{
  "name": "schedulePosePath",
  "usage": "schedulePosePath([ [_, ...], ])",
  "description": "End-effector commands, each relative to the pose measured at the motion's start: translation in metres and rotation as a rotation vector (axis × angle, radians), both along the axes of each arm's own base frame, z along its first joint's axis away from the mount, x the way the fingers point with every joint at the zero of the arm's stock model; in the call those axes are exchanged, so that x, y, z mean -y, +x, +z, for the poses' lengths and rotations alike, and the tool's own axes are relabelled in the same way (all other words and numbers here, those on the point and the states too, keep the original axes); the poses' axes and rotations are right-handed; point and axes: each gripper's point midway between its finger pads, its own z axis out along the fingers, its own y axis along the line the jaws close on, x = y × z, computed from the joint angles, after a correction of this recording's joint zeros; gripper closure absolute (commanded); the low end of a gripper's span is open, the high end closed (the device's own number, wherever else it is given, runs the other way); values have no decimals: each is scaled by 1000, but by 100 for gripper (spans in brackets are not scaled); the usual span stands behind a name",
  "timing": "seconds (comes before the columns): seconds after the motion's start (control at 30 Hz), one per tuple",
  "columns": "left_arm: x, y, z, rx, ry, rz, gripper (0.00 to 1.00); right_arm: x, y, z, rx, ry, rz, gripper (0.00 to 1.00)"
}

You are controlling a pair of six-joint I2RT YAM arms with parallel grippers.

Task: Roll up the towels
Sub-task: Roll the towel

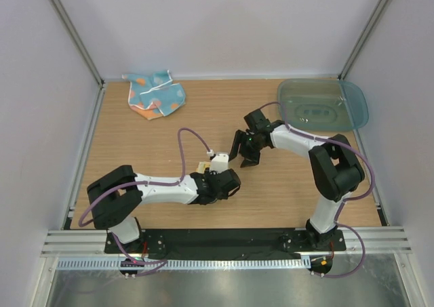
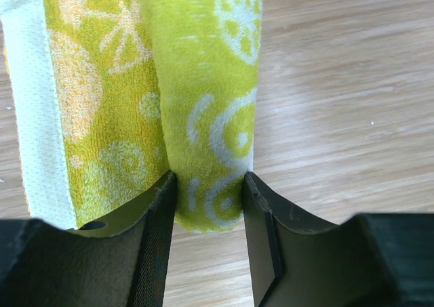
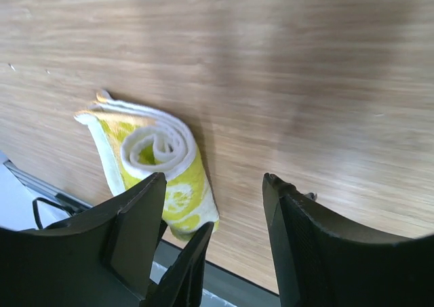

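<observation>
From where I stand, the left gripper (image 2: 207,185) has its jaws clenched on one end of a rolled lime-green towel (image 2: 203,83), which lies near the middle of the wooden surface (image 1: 285,192). The right gripper (image 3: 213,185) hovers close by, jaws released and grasping nothing. A blue patterned towel (image 1: 156,93) lies crumpled at the far left, and a clear teal tray (image 1: 342,97) at the far right.

On the table (image 1: 291,198), the rolled towel (image 1: 203,167) lies centre, second towel (image 1: 156,95) back left, tray (image 1: 356,107) back right.
</observation>
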Motion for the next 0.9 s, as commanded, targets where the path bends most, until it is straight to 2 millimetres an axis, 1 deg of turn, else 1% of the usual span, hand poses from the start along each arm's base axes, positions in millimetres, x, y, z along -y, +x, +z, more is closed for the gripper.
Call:
schedulePosePath([
  [0.0, -2, -23, -20, -109, 23, -80, 56, 6, 9, 26, 70, 47, 25, 34],
  [0.03, -2, -25, -22, -122, 24, -115, 55, 5, 13, 27, 87, 74, 22, 34],
  [0.07, -1, -26, -23, -141, 13, -139, 55, 7, 6, 21, 72, 91, 28, 35],
  [0.1, 2, -31, -25, -169, 7, -165, 55, 4, 2, 21, 65, 125, 39, 35],
  [0.17, 5, -31, -24, -189, 20, -212, 55, -1, -2, 17, 76, 176, 54, 36],
  [0.2, 5, -36, -27, -217, 32, -241, 55, -9, 1, 23, 100, 231, 58, 36],
  [0.23, 7, -36, -26, -217, 42, -270, 55, -9, -2, 18, 90, 237, 56, 36],
  [0.33, 5, -38, -27, -238, 57, -287, 56, -11, -2, 13, 88, 238, 61, 37],
  [0.37, 3, -38, -27, -240, 61, -294, 56, -9, 0, 11, 92, 225, 60, 39],
  [0.4, 1, -38, -28, -247, 66, -295, 56, -5, -3, 7, 77, 202, 59, 41],
  [0.43, -1, -38, -27, -248, 70, -294, 56, 0, -2, 2, 86, 166, 59, 43],
  [0.47, -4, -38, -28, -253, 75, -293, 56, 4, -4, -2, 83, 140, 60, 47],
  [0.5, -8, -35, -28, -258, 75, -281, 56, 10, -8, -6, 65, 109, 55, 48],
  [0.53, -10, -35, -27, -261, 70, -282, 56, 16, -9, -7, 74, 81, 55, 50],
  [0.57, -11, -34, -26, -265, 64, -282, 56, 24, -11, -13, 73, 43, 42, 56],
  [0.67, -20, -33, -27, -275, 88, -291, 56, 42, -23, -20, 57, -39, 25, 59],
  [0.73, -24, -34, -28, -283, 108, -308, 56, 48, -30, -23, 43, -59, 21, 59],
  [0.77, -24, -34, -29, -286, 113, -313, 56, 50, -31, -20, 51, -63, 19, 59],
  [0.8, -24, -35, -29, -292, 113, -320, 59, 53, -32, -18, 55, -75, 14, 58],
  [0.83, -23, -36, -29, -297, 111, -326, 62, 55, -30, -15, 66, -84, 7, 51],
  [0.87, -22, -37, -30, -301, 112, -329, 64, 56, -27, -7, 91, -82, -4, 47],
])
